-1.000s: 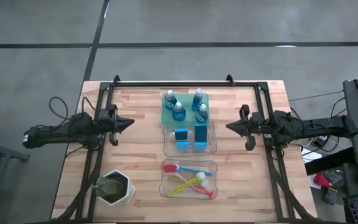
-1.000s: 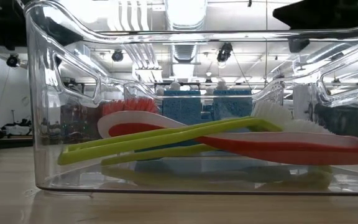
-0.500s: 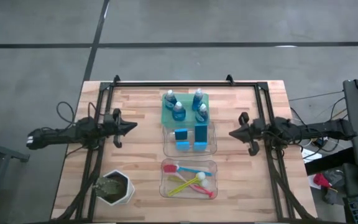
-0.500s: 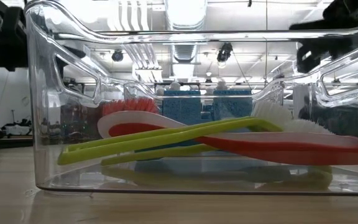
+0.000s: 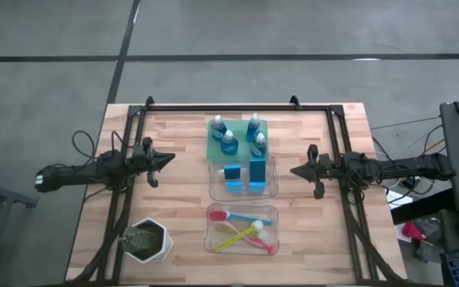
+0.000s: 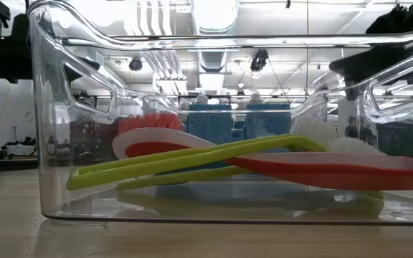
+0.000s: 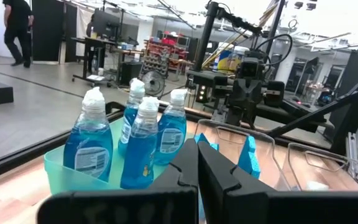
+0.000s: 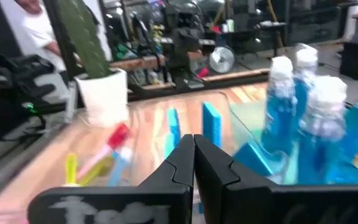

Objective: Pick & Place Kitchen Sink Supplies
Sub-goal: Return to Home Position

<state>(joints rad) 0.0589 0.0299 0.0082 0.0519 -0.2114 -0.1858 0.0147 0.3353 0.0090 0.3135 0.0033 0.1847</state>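
Several clear bottles of blue liquid [image 5: 237,135] stand upright in a green tray [image 5: 213,149] at the far middle of the table. Blue sponges [image 5: 245,174] stand on edge in a clear bin just nearer. Yellow-green, pink-red and blue brushes [image 5: 241,227] lie in a second clear bin [image 5: 212,239] near the front; the low view looks through it at the brushes [image 6: 264,161]. My left gripper [image 5: 170,159] is shut and empty, left of the sponge bin. My right gripper [image 5: 292,170] is shut and empty, right of it. Both point inward at the bins.
A white hexagonal pot of greenery [image 5: 148,241] stands at the near left corner. A black frame [image 5: 221,105] runs along the table's far edge and down both sides. Bare wood lies left and right of the bins. A person [image 7: 17,25] walks in the room beyond.
Both grippers have shifted a little toward the table's near edge. The bottles, sponges and brushes have stayed where they were.
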